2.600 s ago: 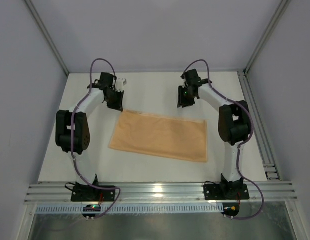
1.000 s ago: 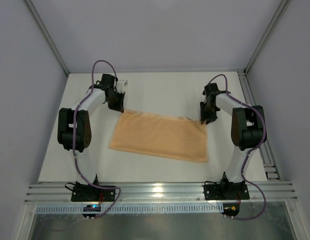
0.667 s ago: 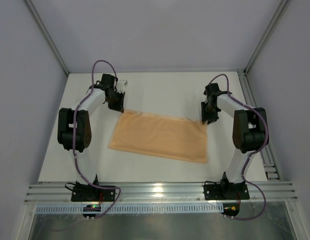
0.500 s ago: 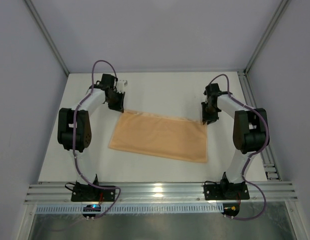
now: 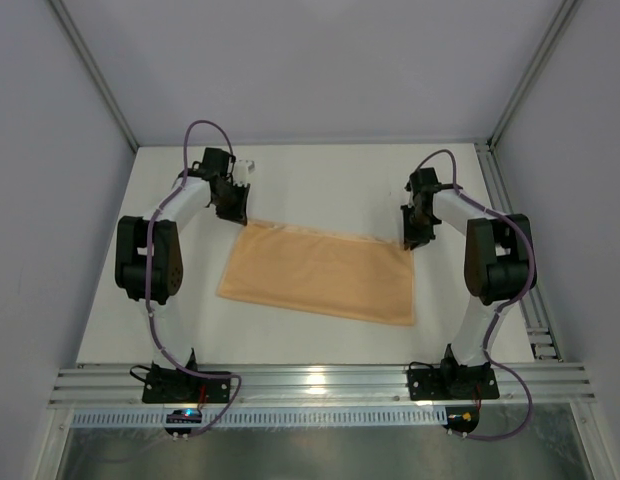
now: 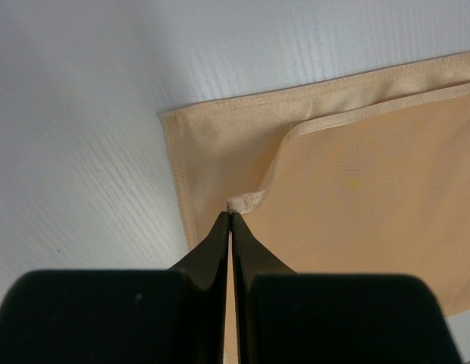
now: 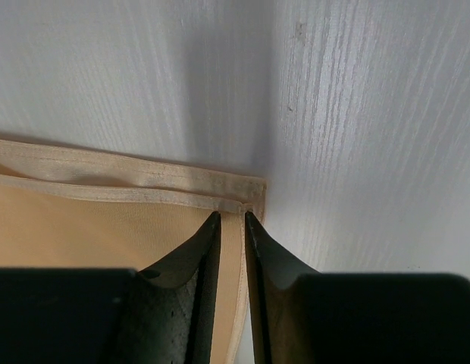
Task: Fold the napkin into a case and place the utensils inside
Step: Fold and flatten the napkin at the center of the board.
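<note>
Napkin point(image 5: 320, 272) lies flat on white table point(image 5: 320, 180), mid-field between my two arms, folded over to a long peach-orange rectangle, slightly skewed, long edges running L-R. Two layers visible. My L gripper point(image 5: 238, 213) sits at far-L corner of cloth. From L wrist cam, L gripper point(image 6: 230, 218) is clenched tight, fingertips meeting w/ no gap, and pinching the hemmed corner of the upper layer of napkin point(image 6: 356, 174). That upper corner is drawn back off the lower one, so a band of bottom layer shows along far edge and L side, w/ its own corner bare on table. My R gripper point(image 5: 412, 238) is down at far-R corner. From R wrist cam, R gripper point(image 7: 231, 216) has jaws a slit apart, not clamped, pointed down at the cloth, straddling the side hem just short of the corner. A thin strip of napkin point(image 7: 83, 220) shows between the fingers point(image 7: 201, 258). Both stitched hems run side by side across that view, upper layer set a little back from lower. Can't tell if R tips press cloth or just touch it. Both arms reach fwd, elbows out.
</note>
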You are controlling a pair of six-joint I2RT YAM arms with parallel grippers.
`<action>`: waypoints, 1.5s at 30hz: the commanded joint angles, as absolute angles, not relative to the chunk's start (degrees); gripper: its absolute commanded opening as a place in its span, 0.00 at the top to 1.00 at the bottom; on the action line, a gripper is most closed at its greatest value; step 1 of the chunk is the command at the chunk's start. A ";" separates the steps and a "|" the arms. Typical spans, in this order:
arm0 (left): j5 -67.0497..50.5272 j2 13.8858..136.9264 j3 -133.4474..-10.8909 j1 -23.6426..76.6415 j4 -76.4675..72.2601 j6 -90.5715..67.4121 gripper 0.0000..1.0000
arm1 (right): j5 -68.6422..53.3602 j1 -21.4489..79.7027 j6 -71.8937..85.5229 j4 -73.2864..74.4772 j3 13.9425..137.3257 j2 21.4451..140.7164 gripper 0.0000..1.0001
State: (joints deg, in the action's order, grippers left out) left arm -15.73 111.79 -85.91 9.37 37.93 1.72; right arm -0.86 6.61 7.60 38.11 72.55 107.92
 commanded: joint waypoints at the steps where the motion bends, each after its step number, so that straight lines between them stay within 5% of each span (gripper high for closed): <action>1: -15.47 111.88 -85.87 9.58 36.91 1.85 1.00 | -1.23 6.59 6.94 36.91 73.65 108.54 0.77; 17: -15.56 111.97 -85.61 9.49 36.91 1.85 1.00 | 2.55 6.50 5.71 38.76 75.32 107.93 0.69; 28: -15.38 111.97 -85.43 9.49 36.65 1.93 1.00 | 0.88 6.59 6.24 37.71 74.62 108.37 0.80; 38: -15.29 111.88 -85.34 9.49 36.74 2.02 1.00 | 2.46 6.50 5.98 37.97 74.53 108.90 0.69; 45: -15.29 111.97 -85.43 9.58 36.65 2.02 1.00 | -1.40 6.50 6.33 37.09 74.09 109.42 0.75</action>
